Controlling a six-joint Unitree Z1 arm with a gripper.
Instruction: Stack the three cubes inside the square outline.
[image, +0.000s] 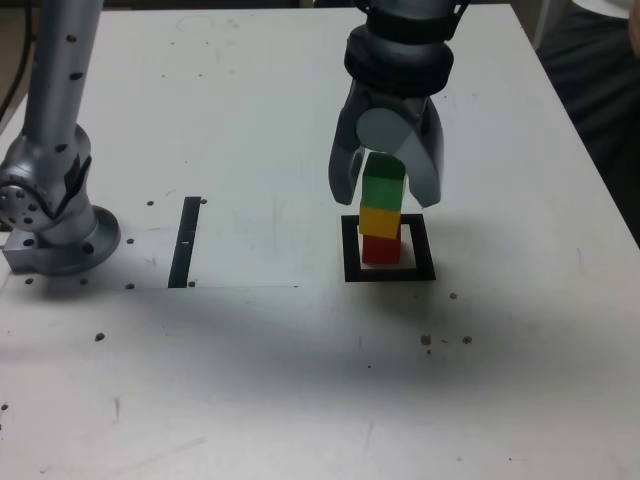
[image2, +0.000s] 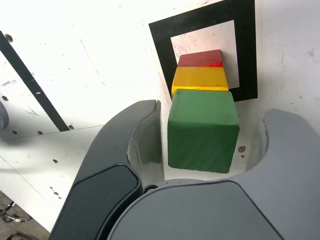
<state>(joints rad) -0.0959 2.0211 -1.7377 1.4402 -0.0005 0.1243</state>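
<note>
Green block (image2: 202, 129) fills the wrist view, sitting right between the two grey fingers of the pincer (image2: 200, 135). One finger looks to be just off the block's side, or barely brushing it; on the other side there's a clear gap, so the jaws stand apart and are not clamped on anything.

Look at the stack: green block on top, yellow block (image: 381, 221) in the middle, red block (image: 380, 248) at the bottom, three in a column. The green one is a touch bigger than the two below and overhangs them a little. Its faces are a flat, matte, deep green with softly rounded edges. The yellow is a warm mustard shade, the red bright and slightly glossy along one edge.

That column stands inside the square outline (image: 351, 250), a thick black frame with a pale centre, on the white tabletop (image: 250, 120). The red block rests on the pale centre, closer to one side of the frame than the other.

Over on the exterior view's left, a thin black strip (image: 185, 241) lies on the tabletop, well apart from the stack, and the arm's silver base (image: 55, 215) stands beyond it.
</note>
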